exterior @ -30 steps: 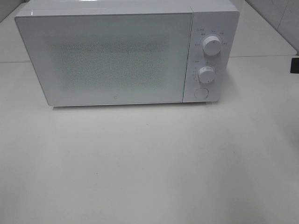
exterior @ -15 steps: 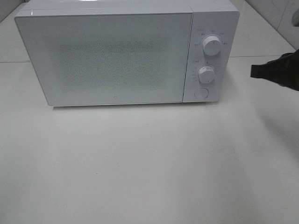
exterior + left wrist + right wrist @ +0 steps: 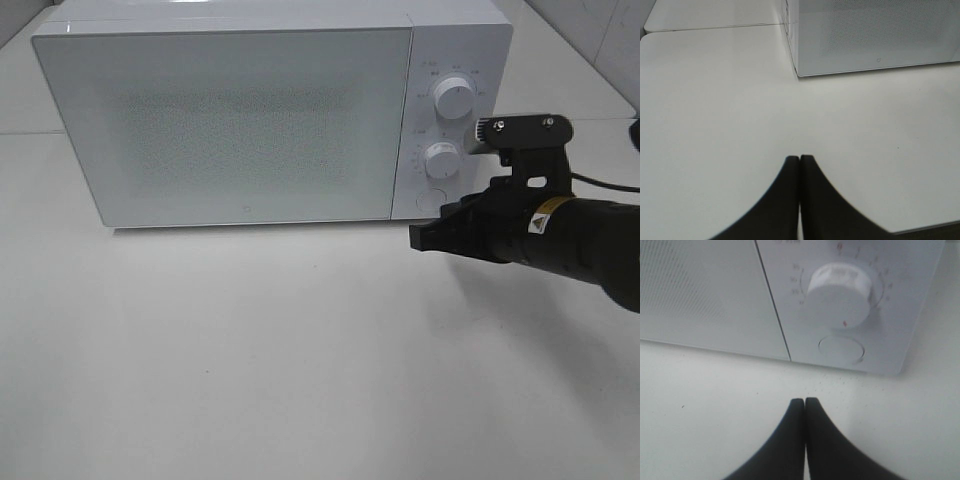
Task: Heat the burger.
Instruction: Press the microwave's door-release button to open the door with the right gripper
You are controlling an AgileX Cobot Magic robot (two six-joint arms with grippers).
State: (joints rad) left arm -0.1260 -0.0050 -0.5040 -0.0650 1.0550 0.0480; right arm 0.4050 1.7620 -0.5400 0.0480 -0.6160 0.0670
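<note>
The burger is out of view in every frame. A white microwave (image 3: 230, 120) stands at the back of the table with its door closed. My right gripper (image 3: 418, 238) is shut and empty, just in front of and below the round door button (image 3: 430, 200) on the control panel. The right wrist view shows its fingertips (image 3: 804, 401) pressed together above the tabletop, facing the button (image 3: 841, 349) and the lower knob (image 3: 840, 295). My left gripper (image 3: 799, 159) is shut on nothing over bare table, off the microwave's (image 3: 875, 35) left front corner.
The control panel carries an upper knob (image 3: 455, 100) and a lower knob (image 3: 440, 160). The white table (image 3: 250, 350) stretches in front of the microwave. A tiled wall corner (image 3: 600, 40) shows at the back right.
My right arm has swung in from the right edge toward the microwave's control panel, ending in front of the door button. Its jaws have come shut. The microwave has not moved.
</note>
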